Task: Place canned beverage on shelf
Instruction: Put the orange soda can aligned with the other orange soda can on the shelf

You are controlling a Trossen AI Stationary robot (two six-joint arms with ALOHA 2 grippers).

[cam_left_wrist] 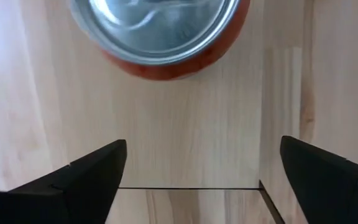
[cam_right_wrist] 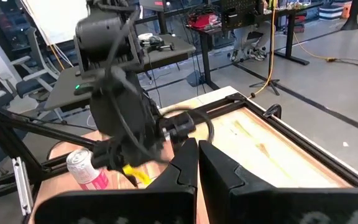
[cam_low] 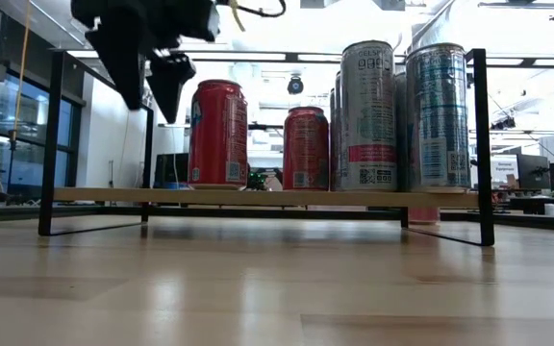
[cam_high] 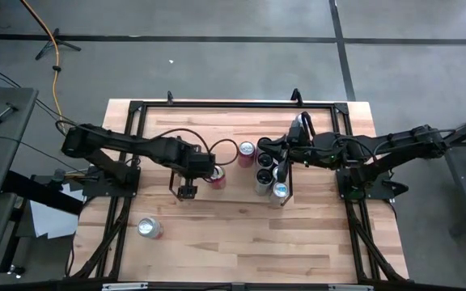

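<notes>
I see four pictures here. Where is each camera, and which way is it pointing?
High view: above the table, looking straight down; both arms show, left gripper by a red can.
Low view: at tabletop height, looking level at the shelf; the left gripper hangs in from above.
Left wrist view: on the left arm, looking down past its open jaws at the red can.
Right wrist view: on the right arm, looking past its shut jaws at the left arm.
High, low and left wrist views share that red can.
</notes>
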